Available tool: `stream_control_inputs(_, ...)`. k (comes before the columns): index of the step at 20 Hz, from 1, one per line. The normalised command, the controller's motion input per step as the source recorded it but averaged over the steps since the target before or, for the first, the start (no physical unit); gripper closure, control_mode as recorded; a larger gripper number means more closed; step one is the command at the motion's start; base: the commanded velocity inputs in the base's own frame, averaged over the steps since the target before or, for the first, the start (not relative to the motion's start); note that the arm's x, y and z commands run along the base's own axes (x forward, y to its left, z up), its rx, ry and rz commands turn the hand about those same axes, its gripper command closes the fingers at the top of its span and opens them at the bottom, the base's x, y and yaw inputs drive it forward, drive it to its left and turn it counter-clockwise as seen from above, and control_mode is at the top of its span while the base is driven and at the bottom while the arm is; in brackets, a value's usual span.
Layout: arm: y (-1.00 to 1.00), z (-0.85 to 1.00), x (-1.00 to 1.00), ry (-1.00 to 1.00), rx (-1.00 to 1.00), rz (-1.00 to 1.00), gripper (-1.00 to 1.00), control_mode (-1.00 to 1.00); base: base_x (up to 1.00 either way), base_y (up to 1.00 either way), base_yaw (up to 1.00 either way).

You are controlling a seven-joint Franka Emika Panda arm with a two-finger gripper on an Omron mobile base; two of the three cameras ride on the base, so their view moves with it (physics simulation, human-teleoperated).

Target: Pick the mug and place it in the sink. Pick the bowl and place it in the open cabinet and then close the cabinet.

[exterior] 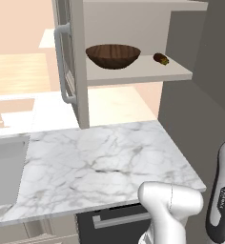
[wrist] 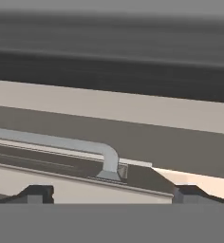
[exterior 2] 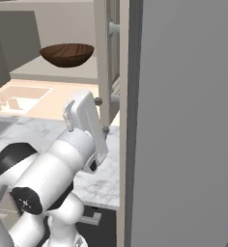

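Marble counter [exterior: 105,162] runs before us, with the grey sink [exterior: 7,167] set in at its left end. Above it our cabinet [exterior: 133,19] stands open, and the bowl [exterior: 113,55] sits upright on its shelf [exterior: 138,74], a small dark lump [exterior: 160,58] just beside it. Our gripper [wrist: 111,192] has its fingertips [wrist: 35,193] spread wide, holding nothing, close before the door's silver bar handle [wrist: 61,142].

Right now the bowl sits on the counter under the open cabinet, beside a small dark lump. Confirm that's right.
Not quite. The bowl sits on the shelf inside the open cabinet, not on the counter, as the left base view shows. The small dark lump does lie beside it.
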Motion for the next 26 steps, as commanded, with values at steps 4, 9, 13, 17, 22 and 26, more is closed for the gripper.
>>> stream_control_inputs(4, -0.16, 0.0, 0.0, -0.03, 0.02, -0.09, -1.0, -1.0, 0.0, 0.0, 0.0)
stream_control_inputs(9, -0.11, 0.0, 0.0, -0.02, 0.05, -0.03, -1.0, -1.0, 0.0, 0.0, 0.0)
stream_control_inputs(13, -0.11, -0.01, 0.06, 0.0, 0.08, 0.0, -1.0, -1.0, 0.0, 0.0, 0.0)
stream_control_inputs(17, -0.04, -0.1, 0.26, 0.0, 0.12, 0.0, -1.0, -1.0, 0.0, 0.0, 0.0)
stream_control_inputs(22, -0.04, -0.01, 0.1, 0.0, 0.12, 0.0, -1.0, -1.0, 0.0, 0.0, 0.0)
stream_control_inputs(26, 0.0, -0.1, 0.09, 0.0, 0.11, 0.0, -1.0, -1.0, 0.0, 0.0, 0.0)
